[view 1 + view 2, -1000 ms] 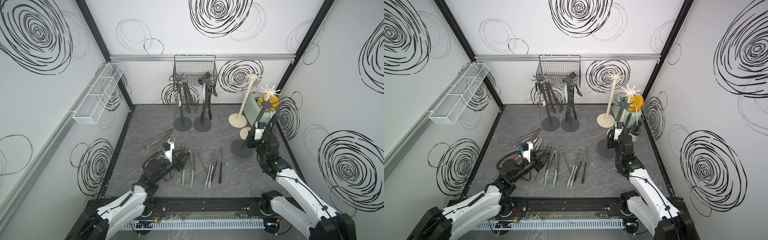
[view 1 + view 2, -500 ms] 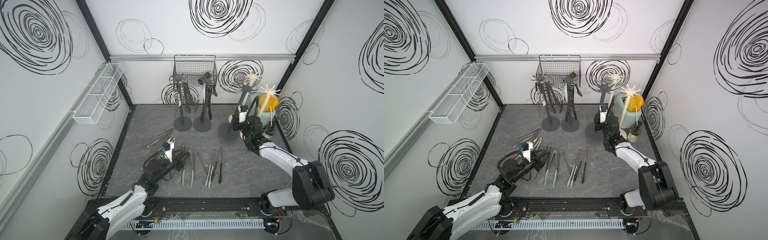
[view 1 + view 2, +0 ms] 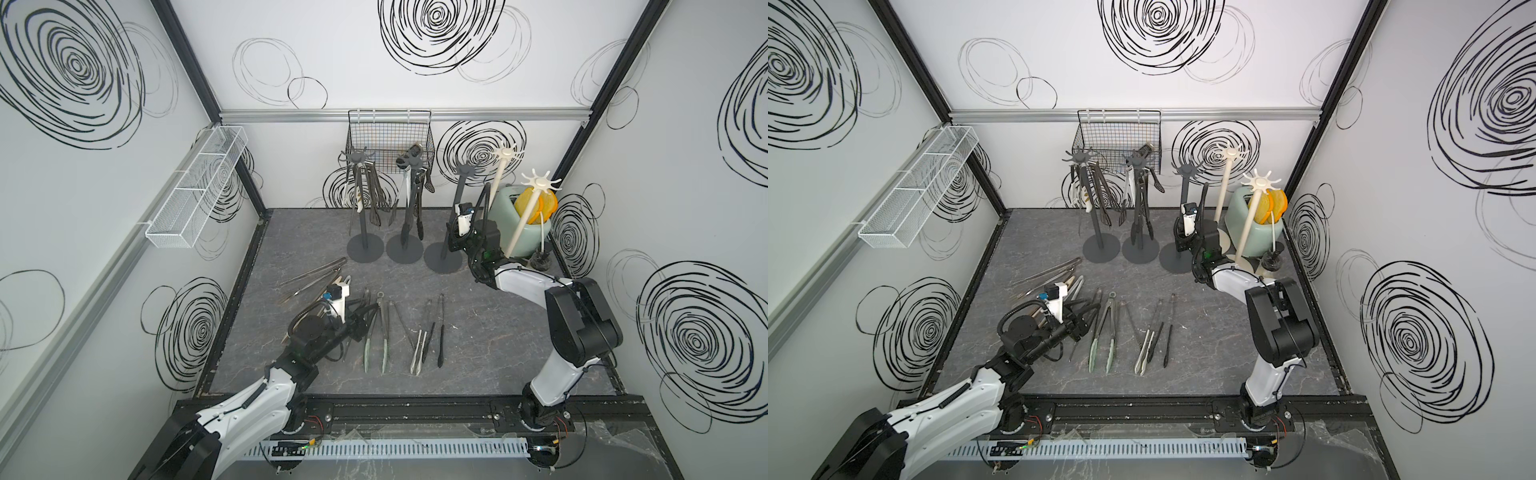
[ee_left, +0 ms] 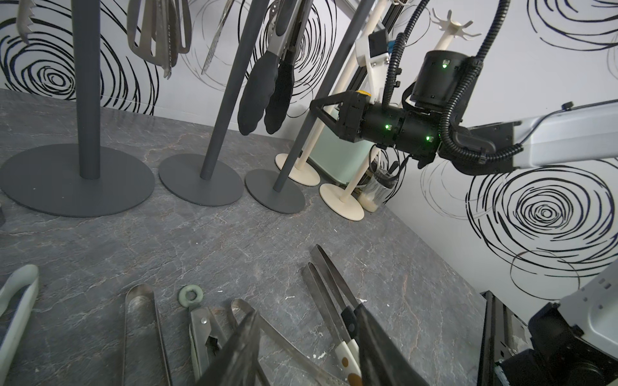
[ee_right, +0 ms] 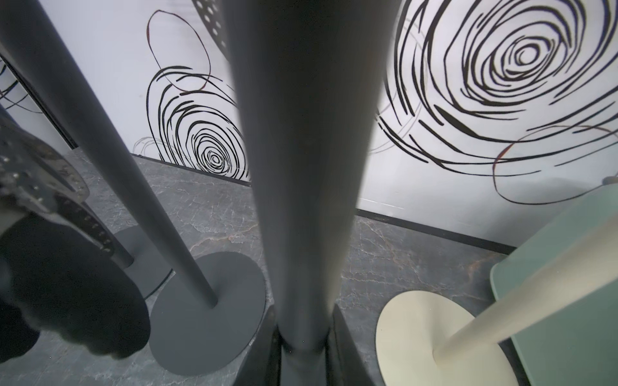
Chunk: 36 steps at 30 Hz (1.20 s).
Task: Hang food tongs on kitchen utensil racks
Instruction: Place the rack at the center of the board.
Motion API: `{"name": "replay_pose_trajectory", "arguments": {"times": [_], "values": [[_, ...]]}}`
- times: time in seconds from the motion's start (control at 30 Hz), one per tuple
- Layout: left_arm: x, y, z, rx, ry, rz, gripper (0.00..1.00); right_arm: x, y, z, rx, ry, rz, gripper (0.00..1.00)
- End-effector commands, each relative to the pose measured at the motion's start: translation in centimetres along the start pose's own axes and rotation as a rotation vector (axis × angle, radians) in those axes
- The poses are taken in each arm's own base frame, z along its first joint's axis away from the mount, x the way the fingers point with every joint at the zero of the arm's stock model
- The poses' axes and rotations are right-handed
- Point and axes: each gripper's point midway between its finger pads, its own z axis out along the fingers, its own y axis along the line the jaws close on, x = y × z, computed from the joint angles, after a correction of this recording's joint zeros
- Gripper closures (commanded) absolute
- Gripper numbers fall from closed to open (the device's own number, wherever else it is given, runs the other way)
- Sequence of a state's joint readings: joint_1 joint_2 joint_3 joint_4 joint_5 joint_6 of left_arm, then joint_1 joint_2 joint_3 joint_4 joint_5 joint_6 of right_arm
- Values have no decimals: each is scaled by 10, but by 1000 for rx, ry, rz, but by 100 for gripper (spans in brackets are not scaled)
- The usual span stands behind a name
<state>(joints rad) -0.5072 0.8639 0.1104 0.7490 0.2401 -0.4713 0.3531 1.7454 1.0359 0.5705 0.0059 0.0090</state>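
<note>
The right gripper (image 4: pixel 316 108) has its jaws clenched around the pole of a dark grey rack (image 3: pixel 458 195), partway up it. In the right wrist view the pole runs down between the two fingers. That rack's disc base lies flat on the table (image 3: pixel 498 345). Just beside that rack, on the left arm's side, stand two more dark grey racks (image 3: pixel 363 224), and hanging tongs (image 3: pixel 376 195) dangle from the hooks of both. Close by on its other side are two cream racks (image 3: pixel 528 210), with a pale green box (image 3: pixel 503 210) behind them. In front of the held rack and well apart from it, loose tongs (image 3: pixel 385 353) lie spread on the table. The left gripper (image 4: pixel 309 312) hovers low over them with its jaws released and standing apart. Whether a finger touches any of the tongs I cannot tell.
</note>
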Motion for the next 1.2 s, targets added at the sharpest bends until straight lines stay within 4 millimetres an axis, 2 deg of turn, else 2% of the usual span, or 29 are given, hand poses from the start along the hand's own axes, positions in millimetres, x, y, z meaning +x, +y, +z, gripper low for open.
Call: {"name": "replay_pose_trajectory", "arguments": {"times": [0.0, 0.33, 0.67, 0.93, 1.17], "values": [[-21, -4, 4, 3, -54, 20, 49, -78, 8, -4, -26, -246, -13, 100], [-19, -3, 4, 2, -50, 21, 49, -55, 10, 9, -24, -202, -9, 100], [-16, -2, 3, 1, -42, 18, 49, -36, 3, -4, 21, -171, 27, 99], [-15, 3, 4, -30, -25, -5, 49, -25, 1, -13, 29, -142, 42, 76], [-22, 12, 5, -112, -2, -34, 50, -33, -6, -20, 66, -141, 63, 57]]}}
